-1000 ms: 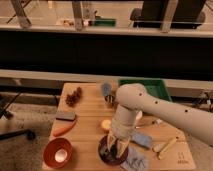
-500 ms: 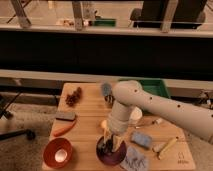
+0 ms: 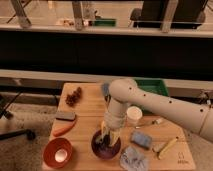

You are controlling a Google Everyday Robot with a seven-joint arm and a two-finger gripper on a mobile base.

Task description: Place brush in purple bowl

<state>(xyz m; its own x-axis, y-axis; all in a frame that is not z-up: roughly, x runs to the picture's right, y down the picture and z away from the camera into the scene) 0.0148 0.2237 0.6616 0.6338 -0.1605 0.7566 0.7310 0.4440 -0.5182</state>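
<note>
We hold tool (image 3: 109, 136) over purple bowl (image 3: 105, 146), worktop 6 o'clock; tool state indeterminate; brush unseen, presumably light, rigid, handle-grasped.

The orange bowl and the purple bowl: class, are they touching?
Apart. The camera view shows bare wood between the orange bowl and the purple bowl; the gripper hangs over the purple one.

We see the gripper (image 3: 109, 134), yellowish and matt, down over the glossy purple bowl (image 3: 105, 146); beneath it pale matt wooden table (image 3: 90, 107), beside it crumpled grey cloth (image 3: 133, 158).
</note>
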